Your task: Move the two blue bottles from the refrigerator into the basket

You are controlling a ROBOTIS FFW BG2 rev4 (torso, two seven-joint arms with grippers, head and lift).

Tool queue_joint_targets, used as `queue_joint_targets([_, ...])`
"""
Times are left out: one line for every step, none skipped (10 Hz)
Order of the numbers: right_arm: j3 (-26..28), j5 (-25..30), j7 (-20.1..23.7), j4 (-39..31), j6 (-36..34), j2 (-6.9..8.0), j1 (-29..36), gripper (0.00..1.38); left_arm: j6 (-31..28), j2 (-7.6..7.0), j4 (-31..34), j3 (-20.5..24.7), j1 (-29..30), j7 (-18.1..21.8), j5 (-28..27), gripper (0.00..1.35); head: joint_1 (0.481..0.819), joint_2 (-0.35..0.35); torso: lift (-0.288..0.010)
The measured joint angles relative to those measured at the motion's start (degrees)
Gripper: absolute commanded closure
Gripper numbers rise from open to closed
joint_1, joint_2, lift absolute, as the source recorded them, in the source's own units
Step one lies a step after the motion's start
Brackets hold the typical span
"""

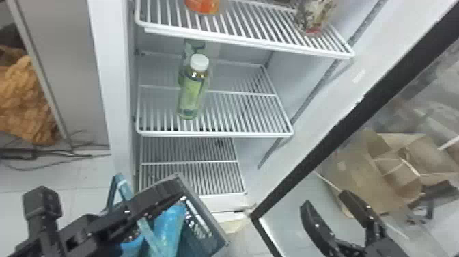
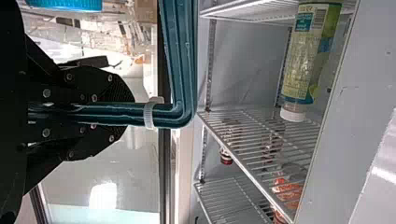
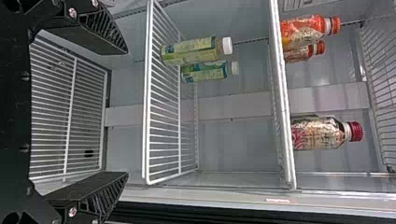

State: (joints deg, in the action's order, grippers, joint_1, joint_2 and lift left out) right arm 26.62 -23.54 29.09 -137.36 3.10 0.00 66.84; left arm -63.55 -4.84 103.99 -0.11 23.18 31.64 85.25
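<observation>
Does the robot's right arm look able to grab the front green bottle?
Probably yes: the right gripper is open and nothing stands before the front green bottle, though it would likely need raising past the shelf's front edge.

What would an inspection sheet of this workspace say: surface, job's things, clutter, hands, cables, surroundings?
Surface: white wire shelves in the refrigerator.
Job's things: basket holding a blue bottle and another blue item, mostly hidden.
Clutter: two green bottles standing on one shelf; three red-capped bottles on the shelf above.
Left hand: shut on the basket's handle.
Right hand: open, nothing between its fingers.
Cables: dark ones on the floor, left of the refrigerator.
Surroundings: glass door open; brown paper packaging seen through it.
</observation>
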Motion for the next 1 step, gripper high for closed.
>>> queue_joint_targets([-0.3, 0.0, 0.0, 0.2, 0.0, 0.00, -0.3, 0.14, 0.1, -0.05, 0.0, 0.0, 0.1, 0.0, 0.1, 1.20, 0.695, -0.350, -0.216])
